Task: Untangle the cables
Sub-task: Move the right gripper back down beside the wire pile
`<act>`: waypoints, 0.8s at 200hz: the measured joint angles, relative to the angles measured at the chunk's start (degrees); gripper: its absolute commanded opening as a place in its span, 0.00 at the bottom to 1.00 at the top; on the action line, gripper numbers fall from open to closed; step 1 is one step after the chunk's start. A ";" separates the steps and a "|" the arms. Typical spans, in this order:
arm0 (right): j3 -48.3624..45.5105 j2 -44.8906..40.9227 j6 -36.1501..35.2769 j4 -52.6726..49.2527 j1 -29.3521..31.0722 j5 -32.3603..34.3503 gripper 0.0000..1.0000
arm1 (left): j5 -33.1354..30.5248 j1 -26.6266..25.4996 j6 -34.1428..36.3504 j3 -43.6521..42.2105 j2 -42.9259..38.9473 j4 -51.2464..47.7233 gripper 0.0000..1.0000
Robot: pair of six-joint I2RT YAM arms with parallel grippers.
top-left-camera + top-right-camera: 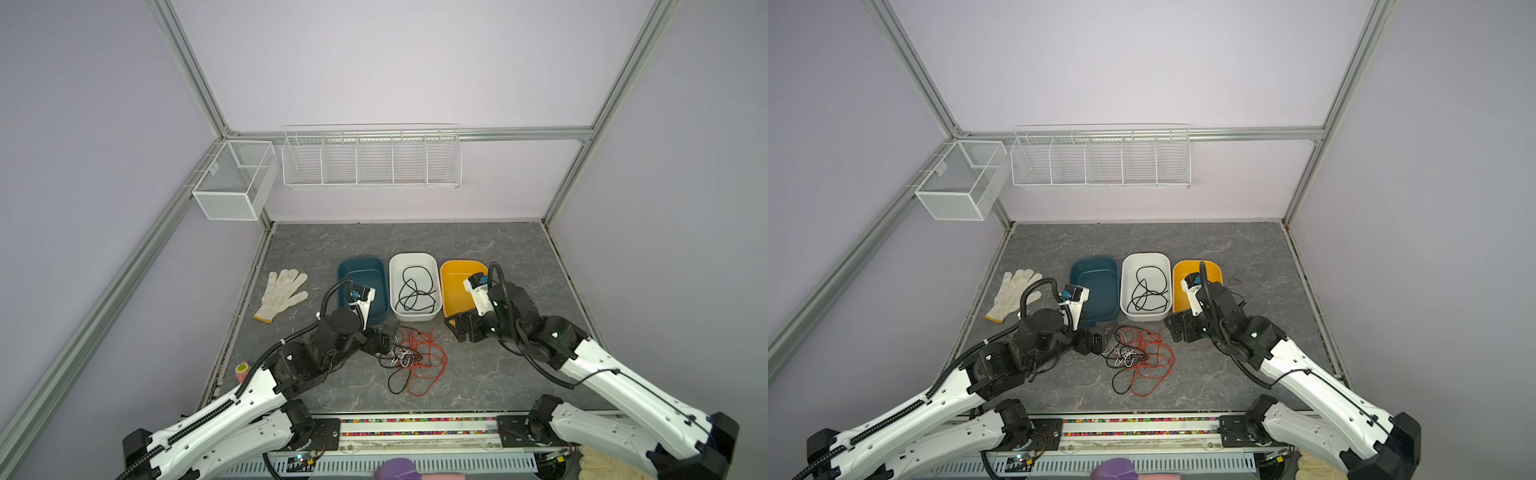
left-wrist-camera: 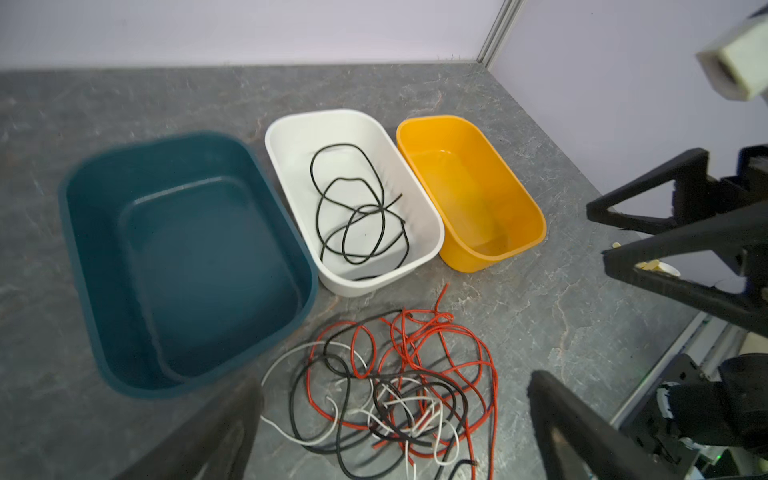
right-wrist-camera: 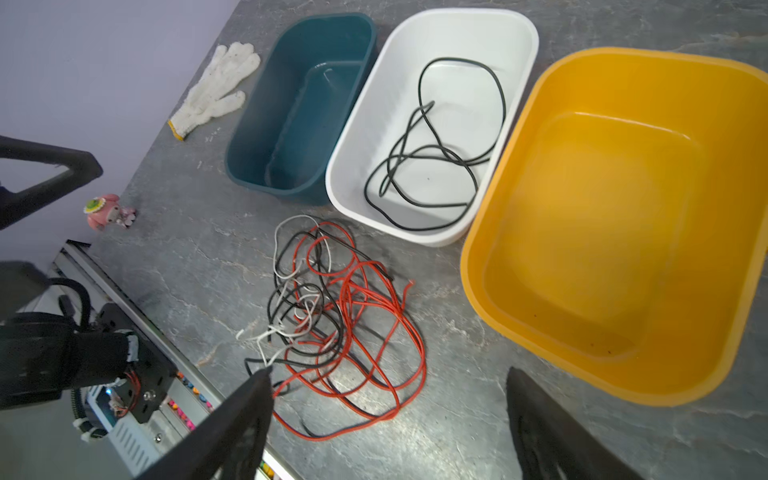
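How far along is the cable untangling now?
Done: one black cable lies alone in the white bin. In hand: nothing; the left tool and the right tool are open and empty. Left: the tangle of red, black and white cables; teal bin and yellow bin are empty.

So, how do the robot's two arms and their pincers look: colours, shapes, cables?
The left arm and the right arm have white shells with black joints. A ribbed black hose runs along each. Each wrist carries a white camera block with a blue part. The left pincer and the right pincer are black, with triangular open-frame fingers.
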 measured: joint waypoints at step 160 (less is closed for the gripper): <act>-21.00 -7.48 4.09 8.66 0.70 6.21 0.89 | 1.81 -7.82 -12.79 -8.81 6.62 5.11 0.81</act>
